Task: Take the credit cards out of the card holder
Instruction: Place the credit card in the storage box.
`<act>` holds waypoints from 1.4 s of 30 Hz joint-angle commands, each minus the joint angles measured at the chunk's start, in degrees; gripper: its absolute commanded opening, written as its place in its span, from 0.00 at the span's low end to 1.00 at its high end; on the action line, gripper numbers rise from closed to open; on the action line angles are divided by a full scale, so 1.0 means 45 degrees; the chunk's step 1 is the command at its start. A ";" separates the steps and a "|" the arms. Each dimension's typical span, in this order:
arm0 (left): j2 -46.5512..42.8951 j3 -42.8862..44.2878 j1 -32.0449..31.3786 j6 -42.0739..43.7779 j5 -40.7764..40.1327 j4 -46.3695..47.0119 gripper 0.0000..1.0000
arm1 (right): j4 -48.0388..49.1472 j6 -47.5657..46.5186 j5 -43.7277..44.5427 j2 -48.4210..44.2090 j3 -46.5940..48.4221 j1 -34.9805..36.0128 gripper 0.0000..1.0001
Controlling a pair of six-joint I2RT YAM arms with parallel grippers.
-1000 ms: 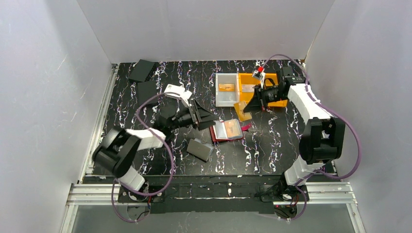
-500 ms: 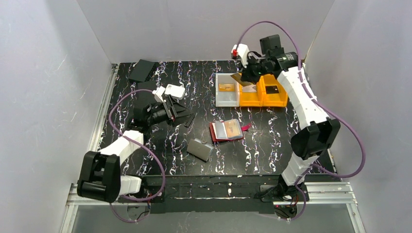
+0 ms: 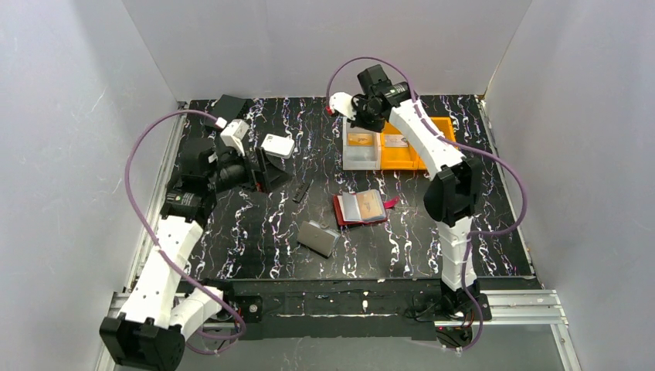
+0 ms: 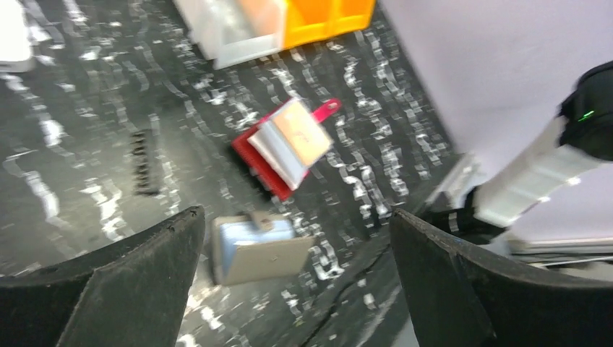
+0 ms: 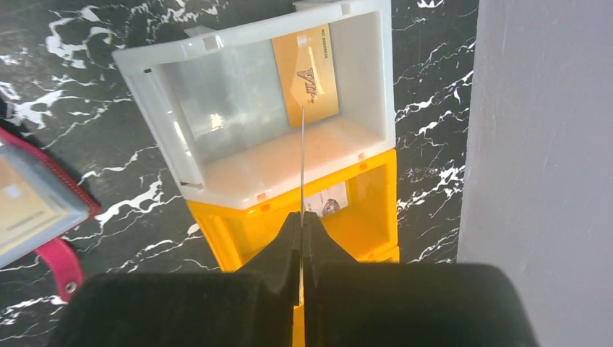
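Right gripper (image 5: 302, 225) swung over the white bin (image 5: 253, 184), pinching 1 card (image 5: 302, 166).

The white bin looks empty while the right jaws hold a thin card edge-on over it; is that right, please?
Not quite: the white bin is not empty; the right wrist view shows an orange-gold card lying flat in it. The right gripper does hold a thin card edge-on over it.
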 commanded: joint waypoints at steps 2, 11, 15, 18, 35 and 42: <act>-0.0862 0.0040 0.0064 0.4114 -0.2685 -0.4226 0.98 | -0.0154 -0.1058 0.1046 0.0885 0.0953 0.0326 0.01; -0.0094 -0.1238 0.0064 0.4498 -0.3606 -0.3427 0.98 | 0.0135 -0.1834 0.1462 0.2418 0.1142 0.1129 0.01; -0.0476 -0.1384 0.0064 0.4500 -0.3820 -0.3390 0.98 | 0.0573 -0.1618 0.1729 0.2137 0.0833 0.1110 0.01; -0.0453 -0.1364 0.0064 0.4499 -0.3791 -0.3390 0.98 | 0.0622 -0.1511 0.1490 0.1742 0.0705 0.1110 0.01; -0.0680 -0.1438 0.0064 0.4497 -0.3840 -0.3429 0.98 | 0.0556 -0.1263 0.2278 0.1737 0.0612 0.1076 0.02; -0.0656 -0.1442 0.0064 0.4479 -0.3801 -0.3408 0.98 | 0.0738 -0.1166 0.2340 0.1242 0.0409 0.1051 0.02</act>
